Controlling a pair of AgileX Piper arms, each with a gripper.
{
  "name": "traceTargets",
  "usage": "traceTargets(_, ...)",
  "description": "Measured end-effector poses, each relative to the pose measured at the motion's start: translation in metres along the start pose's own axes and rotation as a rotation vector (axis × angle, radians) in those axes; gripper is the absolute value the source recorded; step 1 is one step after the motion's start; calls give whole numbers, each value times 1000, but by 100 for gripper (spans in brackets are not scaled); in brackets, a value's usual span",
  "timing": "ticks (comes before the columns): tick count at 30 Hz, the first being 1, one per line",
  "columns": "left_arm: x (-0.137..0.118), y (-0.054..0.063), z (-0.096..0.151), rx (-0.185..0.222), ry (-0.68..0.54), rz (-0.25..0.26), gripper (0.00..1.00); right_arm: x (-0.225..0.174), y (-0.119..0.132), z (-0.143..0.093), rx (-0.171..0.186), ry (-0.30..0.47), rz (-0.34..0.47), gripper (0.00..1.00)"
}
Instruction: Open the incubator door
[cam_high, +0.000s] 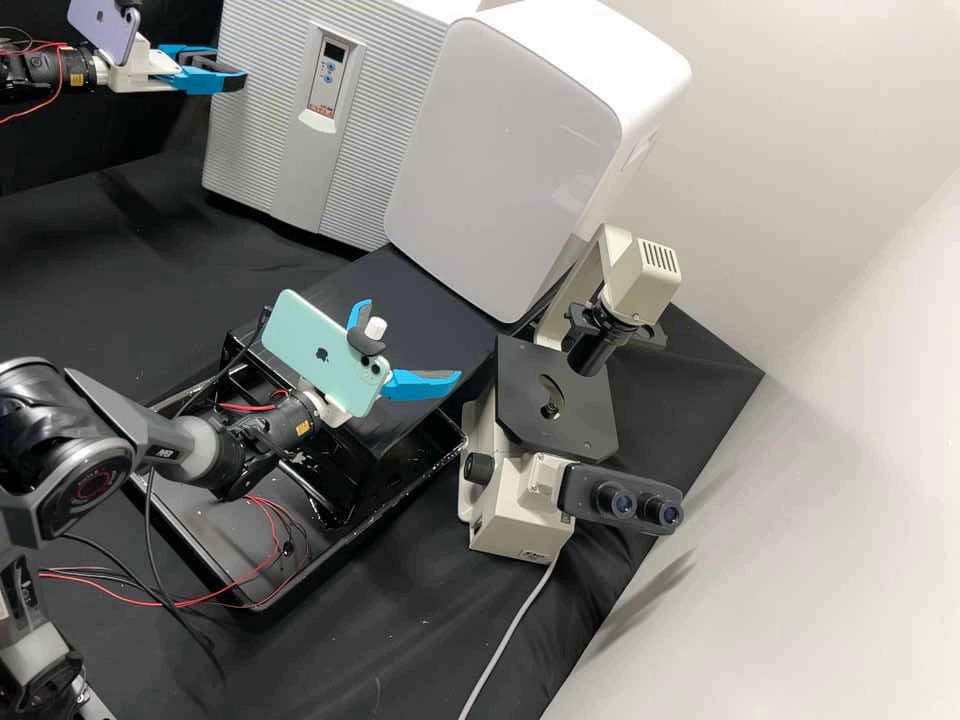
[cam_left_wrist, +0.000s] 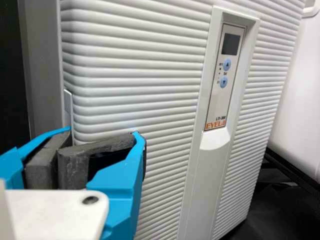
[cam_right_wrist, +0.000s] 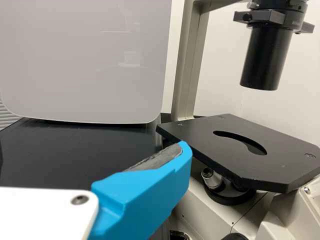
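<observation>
While poised in the high view's upper left with the left gripper (cam_high: 238, 76), pressed together and pinching nothing that can be made out, looks to be at the step of finding purchase on the incubator door (cam_high: 260, 150). Set just right of those tips, ribbed and seemingly flush against the grey incubator body (cam_left_wrist: 42, 60). Cannot tell, at the lower left of the left wrist view, whether touching the edge or just beside. Probably calls next for slipping behind that edge, then drawing outward in an arc, away from the control panel (cam_left_wrist: 225, 75). Could slip off the rounded corner if pulled too squarely.

Farther out, needs room to swing over the black cloth (cam_high: 180, 260) at left in the high view; judged ample there, tighter towards the white-fronted cabinet (cam_high: 510, 140) at upper centre. Beyond, hangs near centre with the right gripper (cam_high: 410, 342), spread wide, above the black platform's edge (cam_high: 435, 310) and near the inverted microscope (cam_high: 555, 395); best held well off its stage.
</observation>
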Motion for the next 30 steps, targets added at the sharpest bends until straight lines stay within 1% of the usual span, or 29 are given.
traceTargets(3, -3, 0, -1, -4, -28, -7, 0, 0, 0, 0, 0, 0, 0, 100)
traceTargets(4, -4, 1, -3, -20, -30, -6, 0, 0, 0, 0, 0, 0, 0, 100)
traceTargets(5, -4, 1, -3, -24, -35, -6, 0, 0, 0, 0, 0, 0, 0, 100)
traceTargets(15, -5, 2, -5, -53, -51, -4, 0, 0, 0, 0, 0, 0, 0, 100)
traceTargets(22, -11, -5, -5, -75, -87, -2, 0, 0, 0, 0, 0, 0, 0, 100)
traceTargets(30, -32, -12, 7, -104, -138, -3, 0, 0, 0, 0, 0, 0, 0, 100)
